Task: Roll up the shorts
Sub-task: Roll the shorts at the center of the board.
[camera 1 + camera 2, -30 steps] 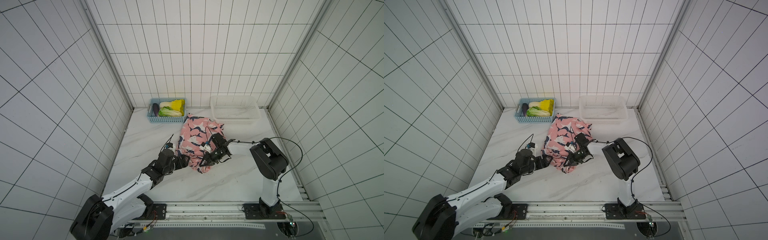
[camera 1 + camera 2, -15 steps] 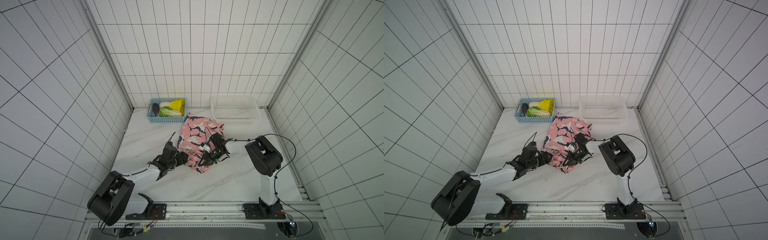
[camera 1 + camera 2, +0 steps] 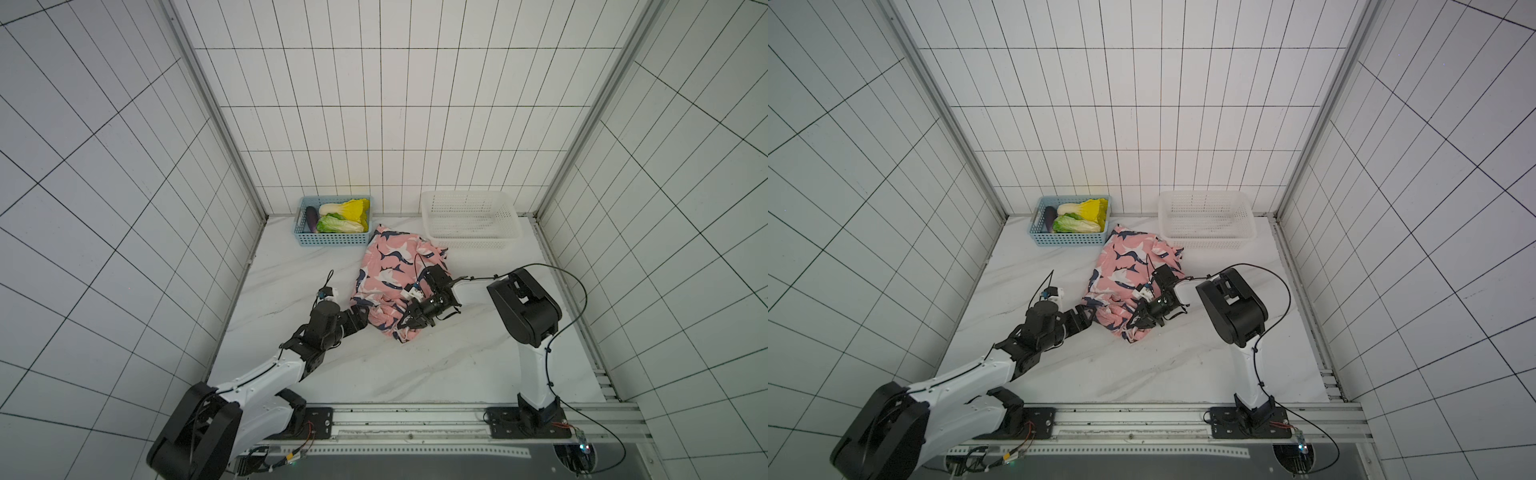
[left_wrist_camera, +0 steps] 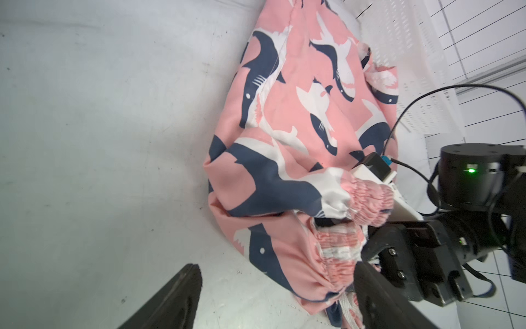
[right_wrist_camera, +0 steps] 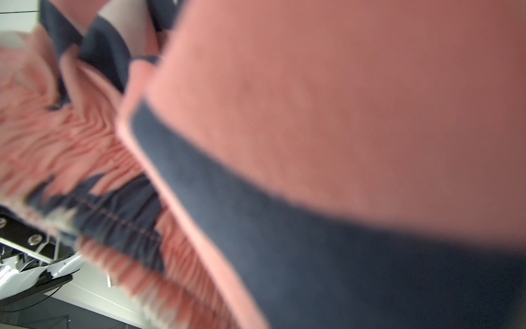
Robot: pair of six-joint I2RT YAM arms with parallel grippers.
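Our right pincer [image 3: 410, 322] grips the shorts [image 3: 390, 266] by the waistband [image 4: 367, 199]; our left pincer [image 3: 365, 319] stands spread wide just beside them. We see the shorts crumpled mid-counter [image 3: 415, 374], reaching toward its far edge.

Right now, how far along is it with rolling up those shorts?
Barely started. Done: only the waistband end of the shorts is bunched up, no neat roll. In hand: the right jaws are shut on that waistband; the left jaws stand open beside it. Left: nearly all the fabric lies loose, unrolled.
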